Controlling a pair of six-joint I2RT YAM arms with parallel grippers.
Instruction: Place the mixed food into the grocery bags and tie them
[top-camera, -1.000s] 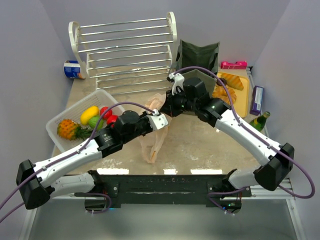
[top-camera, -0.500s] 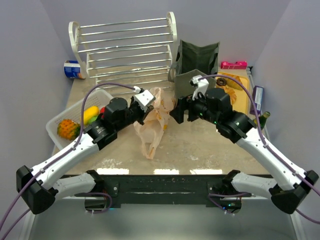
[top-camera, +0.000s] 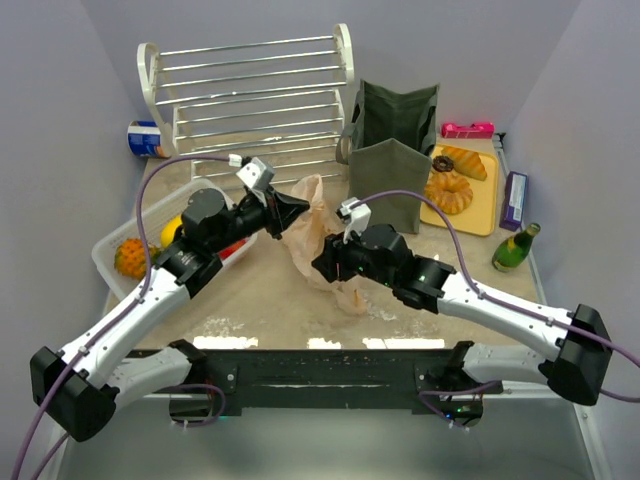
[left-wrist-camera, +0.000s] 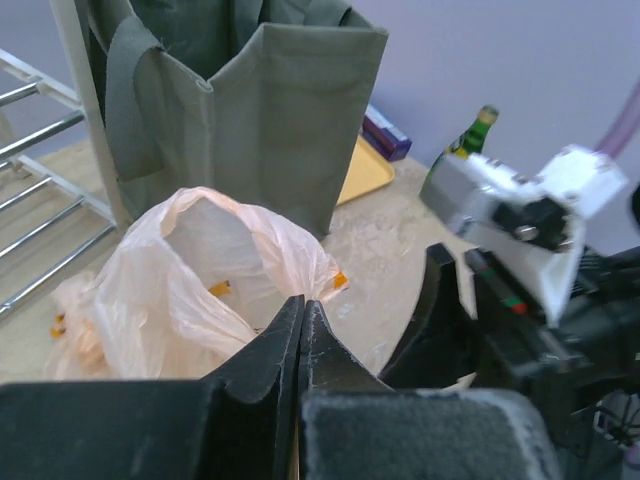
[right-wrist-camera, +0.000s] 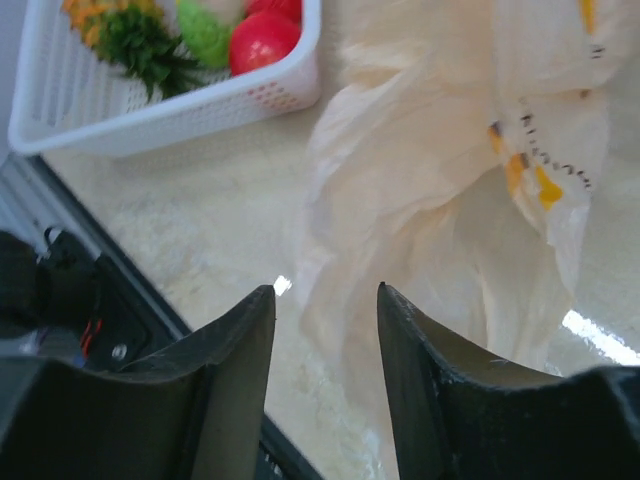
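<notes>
The thin peach plastic bag hangs lifted by its top over the table's middle. My left gripper is shut on the bag's upper edge, and in the left wrist view the jaws meet on a fold of the bag. Low beside the bag's bottom end, my right gripper is open; its fingers stand apart with the bag just beyond them. The olive-green tote stands behind the bag. Fruit lies in a white basket: a pineapple, a yellow fruit, a red one.
A white wire rack fills the back left, with a blue can beside it. At the right are a yellow tray with pastries, a purple box, a green bottle and a pink object.
My right gripper let go of the bag's top, opened and dropped toward the near side beside the bag's bottom. My left gripper carried the bag's top up.
</notes>
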